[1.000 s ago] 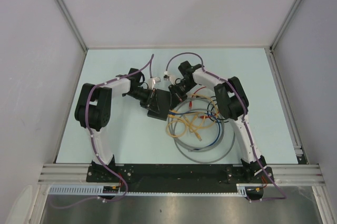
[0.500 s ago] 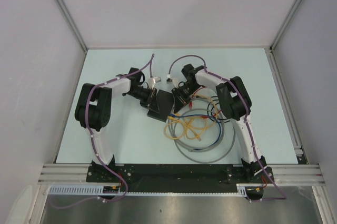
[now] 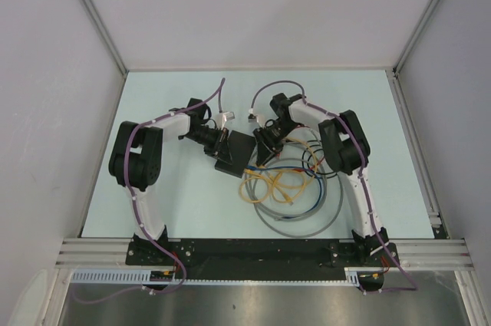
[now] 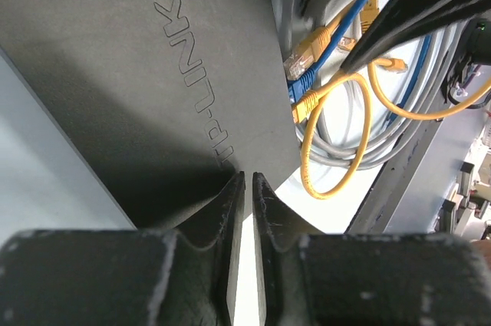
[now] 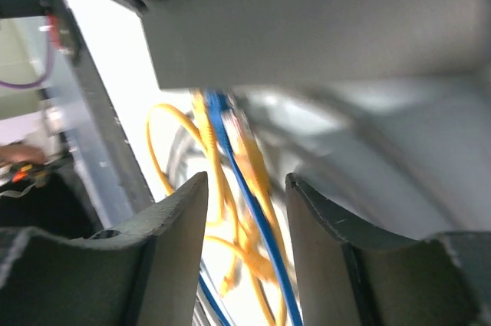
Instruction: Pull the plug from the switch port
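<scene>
Left claw (image 4: 245, 176), jaws nearly together, meets the near corner of the switch (image 4: 153, 80) lying mid-way across the surface (image 3: 169, 203); grip unconfirmed. Beyond, the right claw (image 5: 245, 180) gapes empty by blue and yellow plugs (image 4: 301, 90); it should pinch one squarely and pull straight out.

- The switch (image 4: 153, 88) runs off the top and left edges of the left wrist view. Its socket row faces away, so no port shows.
- Yellow and blue plugs (image 4: 301, 84) crowd the switch's far edge; which of them sit in a port cannot be told.
- The left tool (image 4: 245, 178) has its tips at the switch's near corner; pinching or merely touching is unclear.
- The right wrist view is blurred: the switch is a grey slab, and the cables (image 5: 230, 180) below it, past the right tool (image 5: 245, 188), are smeared.
- From above, both tools overlap the switch, and its sockets are too small to tell.
</scene>
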Robot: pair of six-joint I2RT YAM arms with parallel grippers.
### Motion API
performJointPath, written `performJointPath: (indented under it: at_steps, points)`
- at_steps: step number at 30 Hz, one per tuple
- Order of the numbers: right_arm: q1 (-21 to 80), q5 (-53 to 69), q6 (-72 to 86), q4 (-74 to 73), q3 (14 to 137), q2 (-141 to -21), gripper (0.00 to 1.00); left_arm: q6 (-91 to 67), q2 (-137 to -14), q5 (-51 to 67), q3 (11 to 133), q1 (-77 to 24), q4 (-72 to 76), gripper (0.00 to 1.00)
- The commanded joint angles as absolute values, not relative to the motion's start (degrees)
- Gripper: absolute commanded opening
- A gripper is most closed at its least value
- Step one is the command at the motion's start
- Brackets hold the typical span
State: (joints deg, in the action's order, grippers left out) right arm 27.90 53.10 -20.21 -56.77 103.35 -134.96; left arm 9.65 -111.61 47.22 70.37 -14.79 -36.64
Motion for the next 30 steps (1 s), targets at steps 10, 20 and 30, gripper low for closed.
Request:
performJointPath:
  at_steps: [10,20,30]
  points:
    - [23.0,40.6,-46.6,-59.8,83.8,-99.6,0.55,11.9,-105.1,42.0,70.0,-15.0,-34.3,0.28]
    - [28.6,34.5,-74.9,-70.5,70.3,-85.3,0.67,11.3,-104.8,42.8,69.7,-14.9,-33.9,0.29]
    - [31.6,33.8,-84.2,-71.8,67.0,-89.3,0.67,11.5,-104.6,42.3,69.9,-15.0,-33.5,0.3]
